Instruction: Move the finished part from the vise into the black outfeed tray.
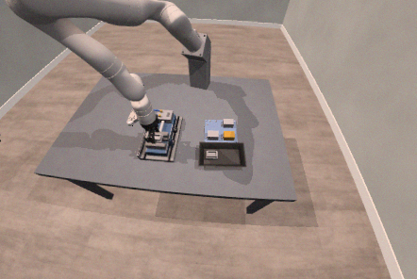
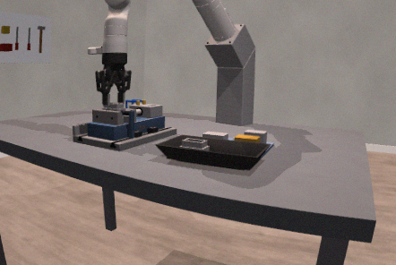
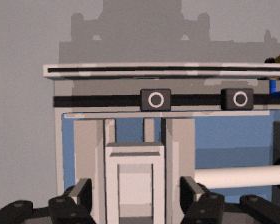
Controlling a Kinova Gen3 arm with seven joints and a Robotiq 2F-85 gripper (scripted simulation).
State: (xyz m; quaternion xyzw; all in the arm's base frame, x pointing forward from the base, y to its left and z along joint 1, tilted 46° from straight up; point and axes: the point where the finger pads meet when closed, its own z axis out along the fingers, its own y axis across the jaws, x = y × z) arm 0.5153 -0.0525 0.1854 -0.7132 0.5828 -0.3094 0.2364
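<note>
The finished part [image 3: 135, 180] [image 1: 159, 138], a light grey block with a rectangular pocket on top, sits between the grey jaws of the blue vise at the table's left middle. My gripper [image 3: 136, 191] is open and hangs straight above the part, one finger on each side of it, not closed on it. In the side view the fingertips [image 2: 112, 98] stand just over the vise [image 2: 121, 126] and the block [image 2: 107, 113]. The black outfeed tray [image 1: 223, 155] lies to the right of the vise and holds one pocketed block [image 1: 210, 155] at its left end.
A blue pallet [image 1: 221, 129] behind the tray carries two grey blocks and an orange block [image 1: 229, 135]. The arm's grey pedestal [image 1: 200, 62] stands at the table's back. The vise screw and blue handle [image 2: 134, 102] stick out toward the vise's back end.
</note>
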